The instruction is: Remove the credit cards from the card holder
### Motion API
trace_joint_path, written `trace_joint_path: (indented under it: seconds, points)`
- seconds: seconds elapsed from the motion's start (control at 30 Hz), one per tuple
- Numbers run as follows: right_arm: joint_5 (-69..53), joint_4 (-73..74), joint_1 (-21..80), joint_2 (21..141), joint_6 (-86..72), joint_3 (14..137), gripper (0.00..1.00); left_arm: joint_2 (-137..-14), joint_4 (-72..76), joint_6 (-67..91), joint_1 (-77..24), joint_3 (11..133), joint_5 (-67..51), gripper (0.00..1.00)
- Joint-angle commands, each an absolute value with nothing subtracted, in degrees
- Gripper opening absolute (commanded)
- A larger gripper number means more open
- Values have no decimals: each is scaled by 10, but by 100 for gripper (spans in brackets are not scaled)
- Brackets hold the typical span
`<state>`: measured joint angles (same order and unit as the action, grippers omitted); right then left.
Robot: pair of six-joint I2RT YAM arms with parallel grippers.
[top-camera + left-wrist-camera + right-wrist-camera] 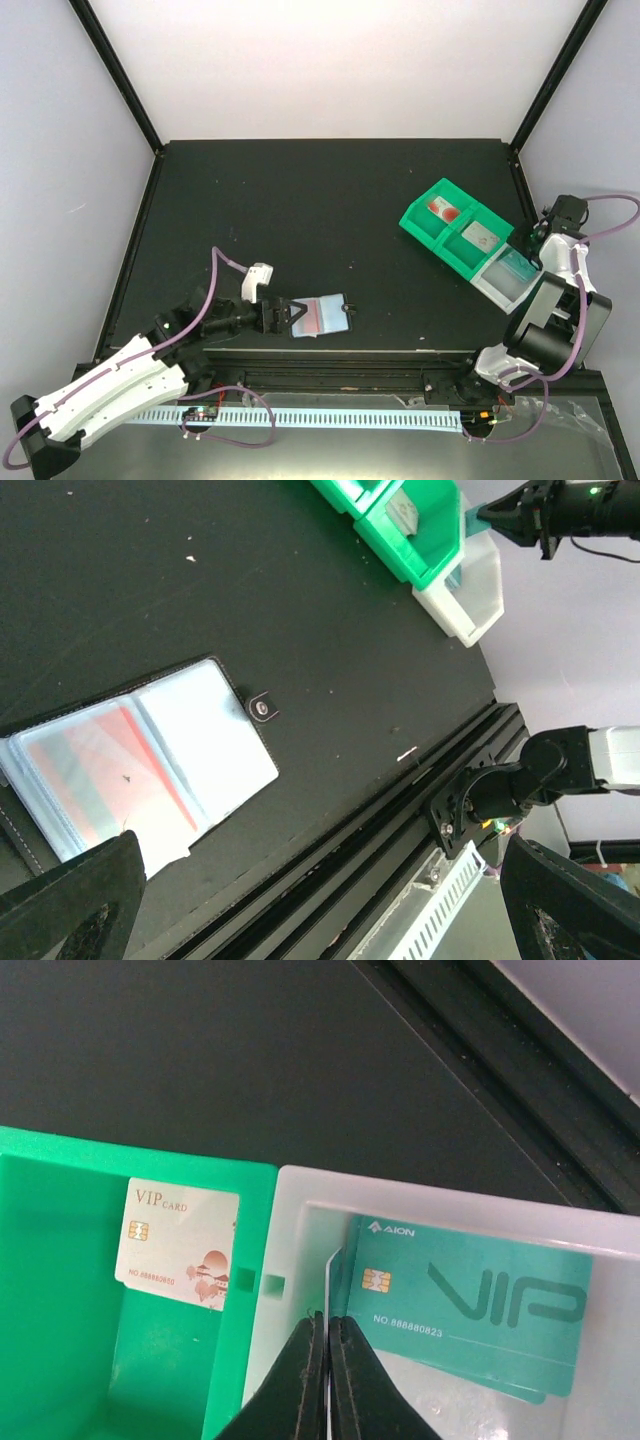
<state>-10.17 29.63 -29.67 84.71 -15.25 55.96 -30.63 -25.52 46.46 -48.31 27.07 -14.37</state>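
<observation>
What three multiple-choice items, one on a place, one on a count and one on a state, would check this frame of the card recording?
1. Where does the teal card lie?
A. In a green compartment.
B. In the clear compartment of the tray.
C. On the bare tabletop.

2. How many compartments does the tray have?
A. Two.
B. Five.
C. Three.

3. How is the card holder lying?
A. Open and flat.
B. Snapped shut.
C. Upright on its edge.

Answers:
1 B: the right wrist view shows it inside the clear walls.
2 C: two green ones and one clear one show from above.
3 A: its pale inner pockets face up on the table.
</observation>
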Motion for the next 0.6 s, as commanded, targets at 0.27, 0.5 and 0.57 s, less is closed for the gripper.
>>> trace_joint_path:
  seconds: [0.27, 0.5, 0.57]
  points:
    - [-73, 268, -298, 873, -127, 581, 5, -353, -227, 486, -479, 295, -162, 99]
    - [-88, 258, -298, 852, -107, 572, 1, -346, -233, 485, -479, 294, -157, 99]
    - [-78, 232, -298, 840, -99, 553, 1, -348, -229, 482, -479, 296, -157, 99]
